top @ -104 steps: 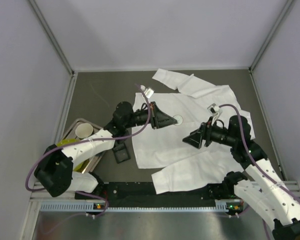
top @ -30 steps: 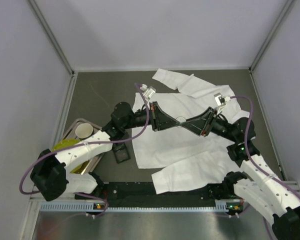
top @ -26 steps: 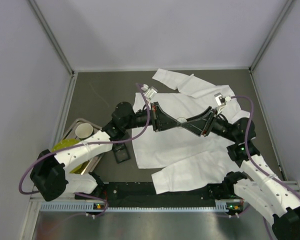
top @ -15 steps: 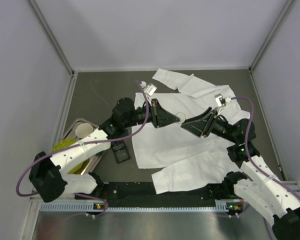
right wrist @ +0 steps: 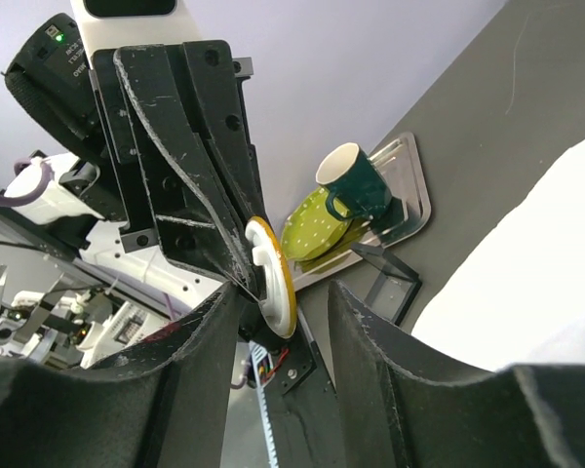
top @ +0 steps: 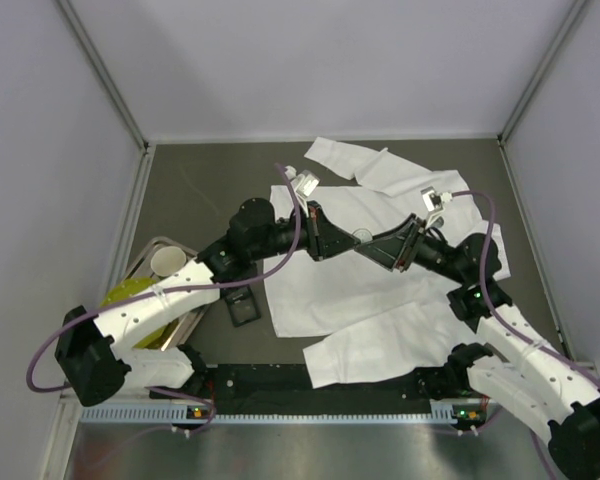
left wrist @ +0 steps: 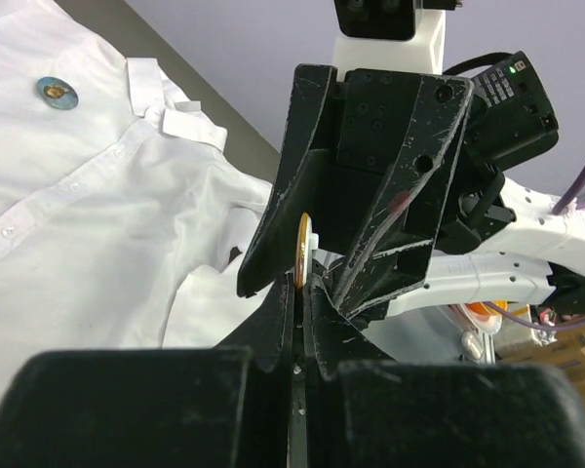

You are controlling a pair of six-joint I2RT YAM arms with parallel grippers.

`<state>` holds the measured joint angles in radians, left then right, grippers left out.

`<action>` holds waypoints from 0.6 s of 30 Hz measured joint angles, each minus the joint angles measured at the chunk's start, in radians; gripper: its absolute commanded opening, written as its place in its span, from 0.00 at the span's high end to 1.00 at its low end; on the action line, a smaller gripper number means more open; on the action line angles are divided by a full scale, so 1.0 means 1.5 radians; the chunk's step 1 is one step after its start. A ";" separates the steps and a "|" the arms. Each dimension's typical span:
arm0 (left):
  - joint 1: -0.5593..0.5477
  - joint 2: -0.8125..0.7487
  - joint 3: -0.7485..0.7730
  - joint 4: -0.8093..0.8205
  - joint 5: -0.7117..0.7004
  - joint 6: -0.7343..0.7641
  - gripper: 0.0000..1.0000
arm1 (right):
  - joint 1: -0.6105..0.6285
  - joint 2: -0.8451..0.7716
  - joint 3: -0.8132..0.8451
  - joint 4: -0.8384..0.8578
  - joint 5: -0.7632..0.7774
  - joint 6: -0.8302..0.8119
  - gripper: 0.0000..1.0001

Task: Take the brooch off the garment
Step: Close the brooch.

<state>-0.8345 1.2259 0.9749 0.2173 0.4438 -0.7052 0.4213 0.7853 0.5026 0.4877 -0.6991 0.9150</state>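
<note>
the brooch [left wrist: 303, 252], a gold-rimmed disc, is clamped edge-on between the left fingers [right wrist: 185, 185] at mid-frame in the top view, over the white shirt [top: 320, 290] spread on the desk [top: 200, 190]. the right fingers [right wrist: 390, 361] are held apart either side of it.

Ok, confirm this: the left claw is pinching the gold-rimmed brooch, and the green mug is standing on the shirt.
Wrong on the mug. The left claw does pinch the gold-rimmed brooch, but the green mug stands beside a green plate in the metal tray, clear of the shirt; the right wrist view shows it.
</note>
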 measured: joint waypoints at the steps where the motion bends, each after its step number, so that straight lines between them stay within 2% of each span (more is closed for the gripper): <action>1: -0.002 0.000 0.001 -0.003 -0.004 0.002 1.00 | 0.003 0.002 0.000 0.000 0.002 -0.001 0.60; 11: -0.004 -0.012 0.002 -0.025 -0.019 0.019 1.00 | 0.010 -0.006 0.000 0.001 0.026 -0.008 0.71; 18: -0.008 -0.018 0.002 -0.025 -0.028 0.030 1.00 | 0.010 -0.008 0.000 0.017 0.038 0.004 0.75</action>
<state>-0.8467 1.1992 0.9779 0.1791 0.4023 -0.6598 0.4366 0.7734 0.5026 0.5125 -0.6426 0.9207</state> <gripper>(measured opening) 0.030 0.265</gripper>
